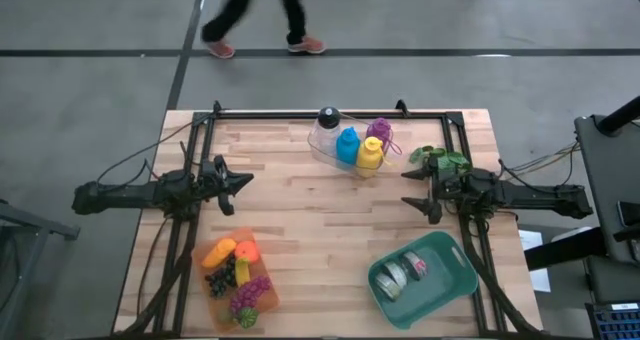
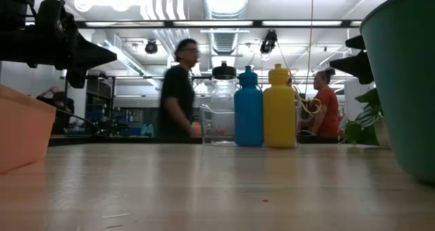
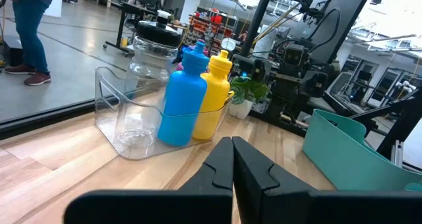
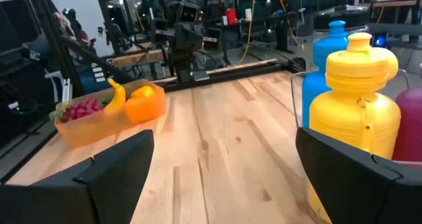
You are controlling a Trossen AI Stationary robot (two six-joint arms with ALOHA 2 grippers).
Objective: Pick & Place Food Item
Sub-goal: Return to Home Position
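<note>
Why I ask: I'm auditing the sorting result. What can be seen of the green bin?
The green bin is a teal-green, plastic-looking tub, rectangular with rounded corners and open on top. It stands upright on the wooden table, toward the lower right of the high view, turned askew to the table's edges. A few round cans lie on its floor toward one end; the other end is bare. Nothing else touches it: the right gripper is apart from it, over bare wood.
</note>
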